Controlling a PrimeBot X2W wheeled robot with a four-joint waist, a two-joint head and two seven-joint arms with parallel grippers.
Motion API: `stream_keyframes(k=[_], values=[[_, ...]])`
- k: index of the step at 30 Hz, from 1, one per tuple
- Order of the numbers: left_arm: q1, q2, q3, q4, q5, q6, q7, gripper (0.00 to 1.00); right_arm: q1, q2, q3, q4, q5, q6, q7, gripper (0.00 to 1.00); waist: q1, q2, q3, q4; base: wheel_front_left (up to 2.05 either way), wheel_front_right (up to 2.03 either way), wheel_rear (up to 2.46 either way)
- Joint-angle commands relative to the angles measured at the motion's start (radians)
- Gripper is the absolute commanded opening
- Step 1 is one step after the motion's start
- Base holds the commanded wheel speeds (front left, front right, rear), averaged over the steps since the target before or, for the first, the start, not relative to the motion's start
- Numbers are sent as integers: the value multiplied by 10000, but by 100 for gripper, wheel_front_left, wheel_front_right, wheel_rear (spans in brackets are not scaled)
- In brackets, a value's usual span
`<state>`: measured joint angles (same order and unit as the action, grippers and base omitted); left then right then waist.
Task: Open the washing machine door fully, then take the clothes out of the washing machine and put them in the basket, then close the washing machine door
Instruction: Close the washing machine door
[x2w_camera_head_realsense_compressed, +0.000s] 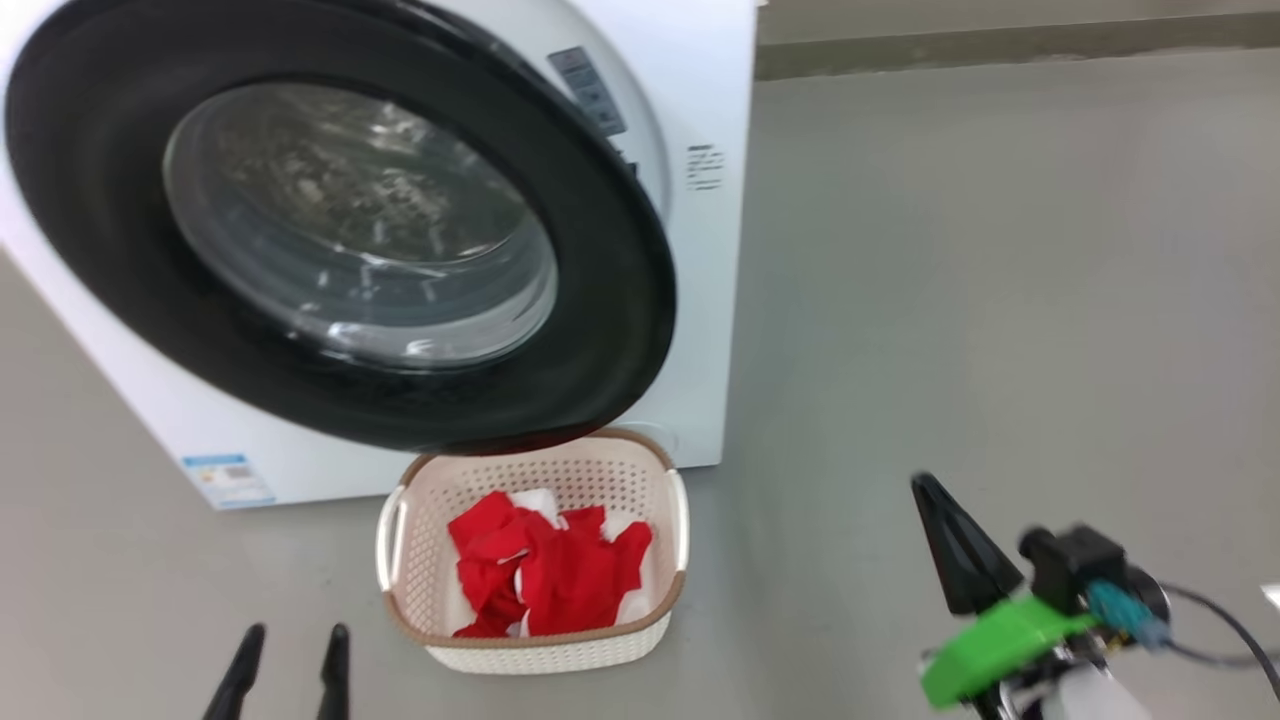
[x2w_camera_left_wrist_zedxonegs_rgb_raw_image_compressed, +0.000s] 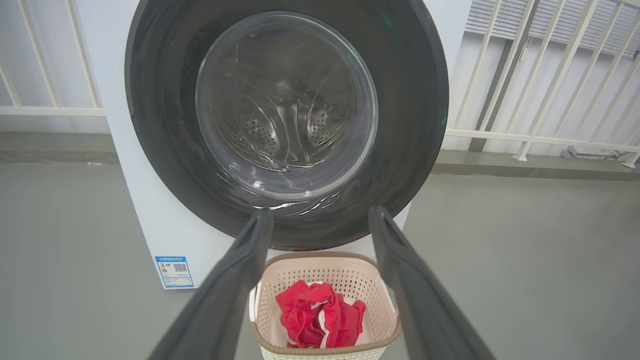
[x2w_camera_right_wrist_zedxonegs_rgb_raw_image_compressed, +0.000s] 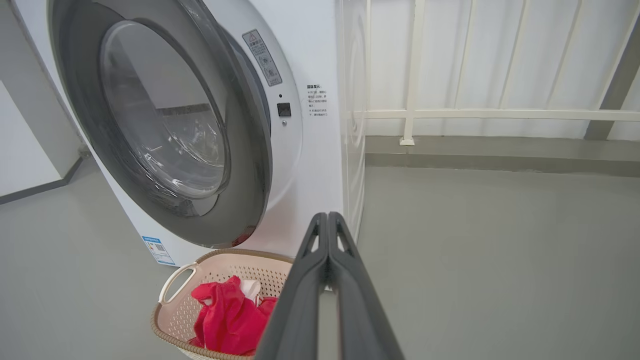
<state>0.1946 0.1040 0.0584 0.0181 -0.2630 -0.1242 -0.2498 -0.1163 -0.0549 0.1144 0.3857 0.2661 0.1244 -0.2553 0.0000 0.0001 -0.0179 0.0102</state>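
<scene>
The white washing machine (x2w_camera_head_realsense_compressed: 705, 250) stands at the left. Its black-rimmed door (x2w_camera_head_realsense_compressed: 610, 300) with the glass bowl window hangs ajar, its free right edge standing off the machine's front (x2w_camera_right_wrist_zedxonegs_rgb_raw_image_compressed: 300, 150). On the floor just under the door's lower edge sits the cream basket (x2w_camera_head_realsense_compressed: 540, 655), and the red and white clothes (x2w_camera_head_realsense_compressed: 550, 570) lie heaped inside it. My left gripper (x2w_camera_head_realsense_compressed: 290, 665) is open and empty, low and to the left of the basket, pointing at the door (x2w_camera_left_wrist_zedxonegs_rgb_raw_image_compressed: 285, 120). My right gripper (x2w_camera_head_realsense_compressed: 925, 490) is shut on nothing, well to the right of the basket (x2w_camera_right_wrist_zedxonegs_rgb_raw_image_compressed: 175, 280).
Grey floor (x2w_camera_head_realsense_compressed: 950, 300) stretches wide to the right of the machine. A white railing (x2w_camera_right_wrist_zedxonegs_rgb_raw_image_compressed: 450, 114) on a low kerb runs along the back. A small blue label (x2w_camera_head_realsense_compressed: 228, 480) marks the machine's lower left corner.
</scene>
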Motion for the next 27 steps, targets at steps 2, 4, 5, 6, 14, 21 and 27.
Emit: stream_keyframes(k=[2, 4, 5, 6, 14, 21, 27], values=[[-608, 142, 46, -154, 95, -65, -120, 100, -1007, -27, 510, 361, 215, 63, -65, 0, 0, -1, 229, 489, 0, 0, 0], [-718, 160, -132, -117, 73, -65, -120, 100, -1549, -24, 744, 854, 327, 63, -65, 0, 0, -1, 313, 758, 0, 0, 0], [-776, 162, -191, -116, 56, -65, -120, 100, -1821, -21, 864, 1083, 391, 63, -65, 0, 0, -1, 378, 892, 0, 0, 0], [-835, 164, -246, -120, 37, -65, -120, 100, -2097, -19, 1021, 1305, 461, 63, -65, 0, 0, -1, 448, 1023, 0, 0, 0], [-1252, 195, -651, -102, -55, -65, -120, 100, -4002, -48, 2216, 2664, 1048, 63, -65, 0, 0, -1, 1103, 1854, 0, 0, 0], [-1757, 83, -804, -20, -341, -65, -120, 100, -5753, -341, 3305, 3820, 1658, 63, -65, 0, 0, -1, 1718, 2540, 0, 0, 0], [-2165, 39, -978, 91, -463, -65, -120, 100, -7172, -673, 3922, 4534, 2050, 63, -65, 0, 0, -1, 2227, 2972, 0, 0, 0]])
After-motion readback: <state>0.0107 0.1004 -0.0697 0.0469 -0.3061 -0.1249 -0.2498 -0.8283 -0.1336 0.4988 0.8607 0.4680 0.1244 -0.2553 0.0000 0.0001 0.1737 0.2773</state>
